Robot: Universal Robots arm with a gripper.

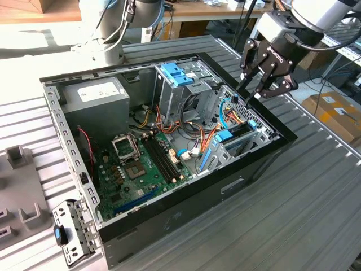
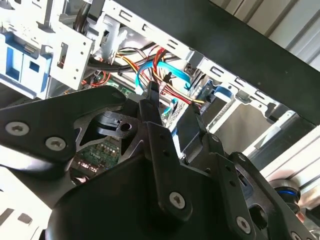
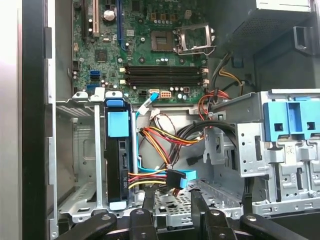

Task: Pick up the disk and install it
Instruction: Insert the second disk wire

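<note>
Disk sits on edge in the low drive cage, right of centre in the exterior view. In the first wrist view we see its dark side and the blue rail along it. It looks seated in its slot, with a bundle of yellow, red and black wires running to its end.

Tool hovers just above that cage at the case's far right wall. Its fingers are spread and hold nothing. A blue-and-black connector hangs between them in the first wrist view, and we can't tell if it touches either one.

Handling, our guess:
- The disk is rigid metal, fairly heavy for its size, with smooth, slippery faces.
- It is shock-sensitive, so no dropping or knocking.
- Best hold is across the two long railed edges, away from the connector end and the label face.

Containers:
- The open computer case lies on the slatted counter and holds the green motherboard.
- A grey power-supply box sits at its upper left.
- The tall metal cage, with a light-blue bracket on top, stands at upper centre.
</note>
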